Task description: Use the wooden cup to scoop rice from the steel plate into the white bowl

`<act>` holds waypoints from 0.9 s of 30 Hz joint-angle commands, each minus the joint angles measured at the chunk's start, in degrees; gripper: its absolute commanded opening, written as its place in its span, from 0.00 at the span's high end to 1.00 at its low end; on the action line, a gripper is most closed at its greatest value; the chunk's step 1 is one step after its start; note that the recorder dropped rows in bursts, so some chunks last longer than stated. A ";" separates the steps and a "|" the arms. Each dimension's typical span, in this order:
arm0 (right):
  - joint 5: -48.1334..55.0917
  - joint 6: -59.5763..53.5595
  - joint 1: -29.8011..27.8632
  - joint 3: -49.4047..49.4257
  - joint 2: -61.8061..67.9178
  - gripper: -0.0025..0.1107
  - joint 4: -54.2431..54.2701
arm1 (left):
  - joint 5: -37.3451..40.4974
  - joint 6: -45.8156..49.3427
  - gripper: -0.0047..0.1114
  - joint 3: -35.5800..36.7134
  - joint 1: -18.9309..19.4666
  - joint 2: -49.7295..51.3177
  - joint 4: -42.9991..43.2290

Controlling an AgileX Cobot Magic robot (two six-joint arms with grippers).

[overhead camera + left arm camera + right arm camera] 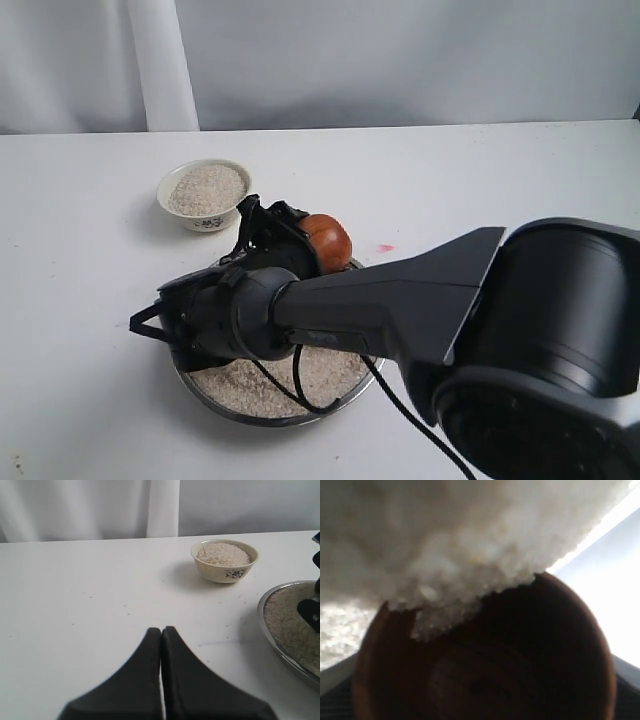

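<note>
The steel plate (290,418) lies in the middle of the table with rice (265,388) spread over it. My right gripper (292,238) is shut on the reddish-brown wooden cup (328,238), which is tipped on its side over the plate's far edge. In the right wrist view the cup's dark mouth (520,670) presses into the rice (445,545), and some grains lie inside its rim. The white bowl (208,222) stands apart at the back left, heaped with rice. My left gripper (161,630) is shut and empty above bare table, short of the bowl (225,573) and beside the plate (265,625).
The right arm's black body (480,330) fills the near right of the exterior view, and its cable (300,385) hangs over the plate. A small red mark (385,247) lies on the table right of the cup. Loose grains (125,612) dot the tabletop.
</note>
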 commanded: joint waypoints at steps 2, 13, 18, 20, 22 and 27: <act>0.32 -2.09 0.29 -0.01 -0.17 0.98 6.79 | -0.81 0.08 0.96 0.09 -0.35 -0.14 0.03; -1.85 -2.59 -0.23 -0.01 -4.63 0.98 20.75 | -0.81 -0.10 0.96 0.09 -0.35 -0.14 0.03; -1.72 -2.64 -1.75 -0.01 -6.84 0.98 25.02 | -0.81 -0.10 0.96 0.09 -0.35 -0.14 0.03; -1.72 -2.74 -2.32 -0.01 -7.04 0.98 26.51 | -0.81 0.01 0.96 0.09 -0.35 -0.14 0.03; -2.35 -2.90 -2.54 -0.01 -7.04 0.98 27.99 | -0.81 0.01 0.96 0.09 -0.35 -0.14 0.03; -3.77 -3.60 -2.41 -0.01 -6.91 0.98 28.51 | -0.81 0.01 0.96 0.09 -0.35 -0.14 0.03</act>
